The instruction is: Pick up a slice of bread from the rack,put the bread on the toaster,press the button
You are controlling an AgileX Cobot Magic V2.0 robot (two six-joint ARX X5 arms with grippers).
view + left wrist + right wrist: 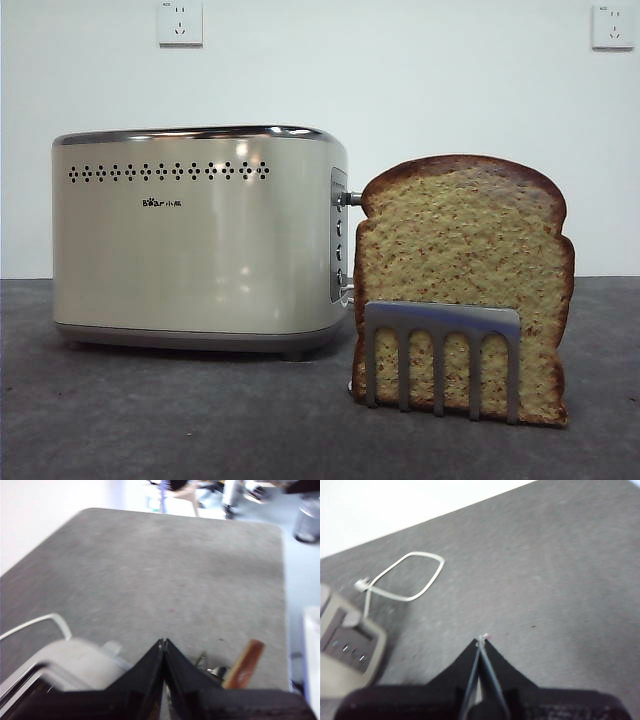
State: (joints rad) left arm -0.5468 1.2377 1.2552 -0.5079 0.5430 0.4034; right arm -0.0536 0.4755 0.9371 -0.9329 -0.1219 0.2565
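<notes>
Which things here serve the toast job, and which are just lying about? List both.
For the job: slice of bread standing in the rack; toaster; left tool and right tool, both shut.
Lying about: white cord; wall sockets.

Bread slice (465,270) upright in rack (441,325) beside toaster (200,240).

Front sharp, wrist views blurred, even light
</notes>
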